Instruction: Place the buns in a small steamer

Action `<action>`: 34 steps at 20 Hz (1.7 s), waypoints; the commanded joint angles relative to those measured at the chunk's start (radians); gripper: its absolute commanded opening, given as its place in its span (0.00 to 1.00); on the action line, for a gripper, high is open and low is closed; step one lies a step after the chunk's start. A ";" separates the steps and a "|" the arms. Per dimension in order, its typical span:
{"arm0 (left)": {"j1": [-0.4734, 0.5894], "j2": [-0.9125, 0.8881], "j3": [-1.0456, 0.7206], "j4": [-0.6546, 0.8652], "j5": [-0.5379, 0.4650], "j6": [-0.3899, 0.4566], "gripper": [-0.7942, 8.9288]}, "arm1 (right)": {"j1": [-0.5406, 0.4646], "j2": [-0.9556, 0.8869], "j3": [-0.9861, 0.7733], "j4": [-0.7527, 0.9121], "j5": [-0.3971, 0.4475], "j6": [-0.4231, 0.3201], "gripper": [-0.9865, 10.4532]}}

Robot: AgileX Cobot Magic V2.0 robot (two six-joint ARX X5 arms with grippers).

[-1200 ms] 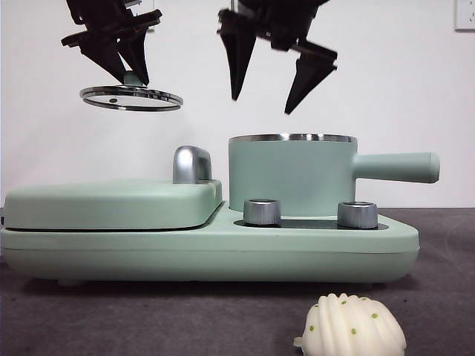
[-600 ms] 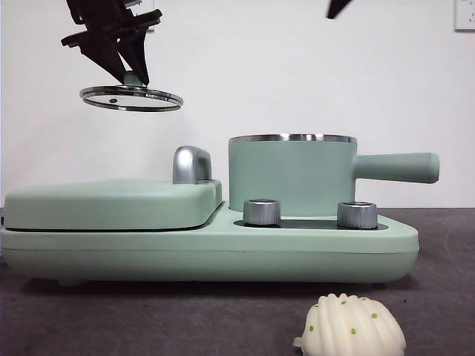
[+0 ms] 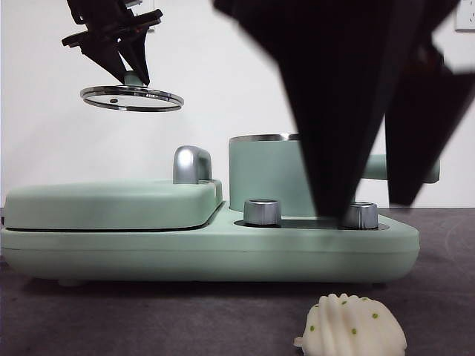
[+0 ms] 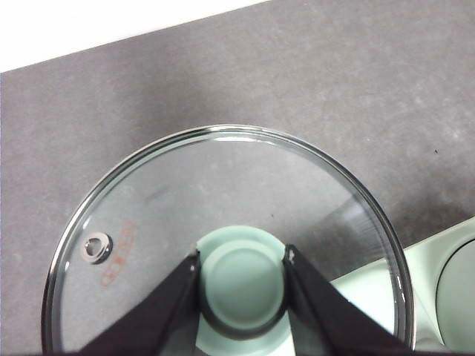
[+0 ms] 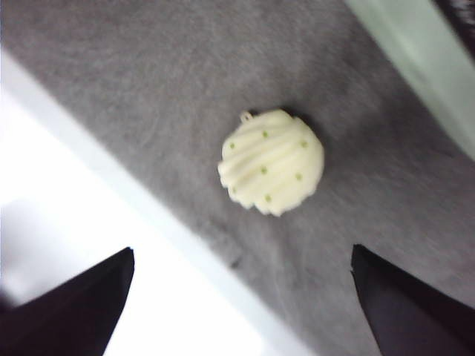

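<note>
The left gripper (image 3: pixel 130 68) is clamped on the green knob (image 4: pixel 243 282) of the glass lid (image 3: pixel 131 97), holding it in the air above the flat griddle lid (image 3: pixel 111 202). The right gripper (image 3: pixel 371 211), jaws spread wide, hangs large and dark in front of the uncovered small steamer (image 3: pixel 267 174). Below it, the ridged, green-dotted bun (image 5: pixel 271 161) lies on the dark table (image 3: pixel 148 319), untouched.

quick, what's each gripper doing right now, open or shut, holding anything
Left gripper: shut on the glass lid's green knob, lid held in the air.
Right gripper: open, empty, above the ridged bun on the table.
</note>
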State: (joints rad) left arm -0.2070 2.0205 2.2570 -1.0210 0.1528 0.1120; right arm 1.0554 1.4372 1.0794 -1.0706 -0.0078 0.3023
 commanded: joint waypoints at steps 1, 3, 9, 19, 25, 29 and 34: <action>-0.003 0.008 0.039 0.021 0.001 -0.005 0.10 | -0.005 0.014 -0.053 0.094 0.001 0.024 0.49; -0.003 0.008 0.039 0.021 0.001 -0.005 0.10 | -0.020 0.014 -0.092 0.145 -0.003 0.023 0.49; -0.003 0.008 0.039 0.021 0.001 -0.005 0.10 | -0.068 0.058 -0.112 0.225 -0.054 0.019 0.49; -0.003 0.008 0.039 0.021 0.001 -0.009 0.10 | -0.075 0.158 -0.112 0.255 -0.058 -0.003 0.35; -0.003 0.008 0.039 0.019 0.001 -0.012 0.10 | -0.094 0.158 -0.112 0.245 -0.071 0.004 0.24; -0.003 0.008 0.039 0.018 0.001 -0.012 0.10 | -0.103 0.156 -0.077 0.225 -0.075 0.014 0.22; -0.003 0.008 0.039 0.018 0.001 -0.012 0.10 | -0.139 0.156 0.163 -0.034 -0.068 -0.039 0.22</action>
State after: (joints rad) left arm -0.2070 2.0205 2.2570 -1.0214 0.1524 0.1081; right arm 0.9062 1.5803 1.2213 -1.0985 -0.0780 0.2863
